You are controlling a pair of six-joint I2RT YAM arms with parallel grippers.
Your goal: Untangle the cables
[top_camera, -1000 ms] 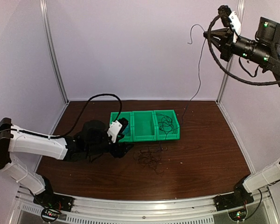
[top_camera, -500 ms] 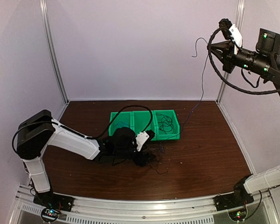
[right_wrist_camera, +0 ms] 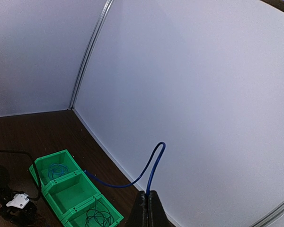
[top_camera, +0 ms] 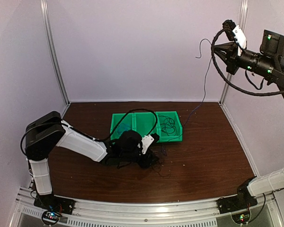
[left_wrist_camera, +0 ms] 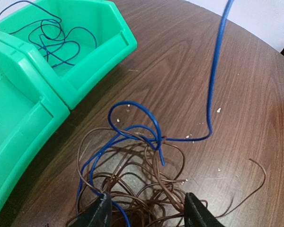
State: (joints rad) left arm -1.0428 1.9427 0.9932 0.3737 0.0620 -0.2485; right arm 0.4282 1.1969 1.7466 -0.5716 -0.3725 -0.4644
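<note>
Several super thin cables (left_wrist_camera: pixel 132 182), brownish-dark ones plus a blue cable (left_wrist_camera: pixel 212 94), sit in a loose tangle on the table (left_wrist_camera: pixel 255 85). In the top view that's just off the 6 o'clock side of the green bin (top_camera: pixel 173 138).

My guess on handling: basically weightless, floppy, a bit springy in the loops, and slick enough to slide through a weak pinch. Yank hard and the knot probably tightens. I'd grab a single strand near where it exits the clump, or pin the clump itself while the other end pulls.

Left gripper (left_wrist_camera: pixel 147 212) is down low over the tangle, fingers spread fairly wide with the dark loops between them. It's holding nothing that I can see, and I can't tell if the tips touch the wood.

Right gripper (right_wrist_camera: pixel 147 202) is way up at 2 o'clock from the bin, fingers pinched fully together on the blue cable. That cable loops out past the tips and runs down to the tangle, entering it from 1 o'clock in the left wrist view. More coils lie inside two bin compartments.
</note>
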